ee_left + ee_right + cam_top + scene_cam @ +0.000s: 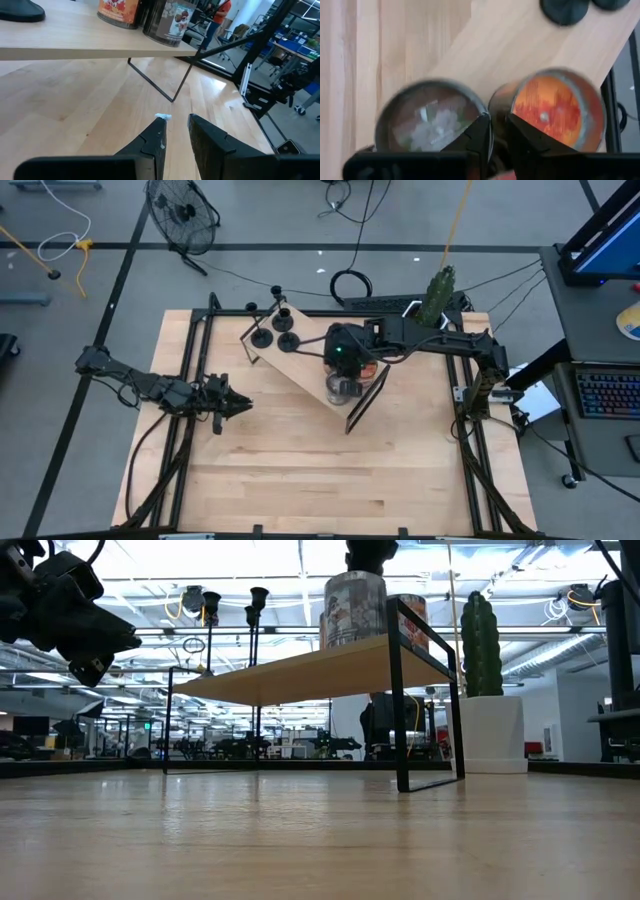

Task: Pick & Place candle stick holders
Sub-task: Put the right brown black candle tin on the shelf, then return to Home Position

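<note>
**Hovering over the cups on the shelf**

Reaching in from the right side of the counter (300, 490), the right gripper (498, 131) hangs directly above two cups standing side by side on a low wooden shelf (315, 370) with a black frame. Its fingers stand only narrowly apart, their tips over the place where the rims of the silvery cup (431, 120) and an orange glass cup (551, 107) nearly meet; whether the tips touch either rim cannot be told. They hold nothing.

Three black candle stick holders (275, 325) with round bases and thin stems stand together at the far, left-hand end of the same shelf, well apart from the cups. From table height the silvery cup and an orange one behind it show on the shelf's near end, the stems rising at the other end.

A white pot with a green cactus (482, 690) stands beyond the shelf, near the counter's far right edge.

The left gripper (232, 405) waits above the bare counter left of the shelf, fingers narrowly parted and empty.
</note>
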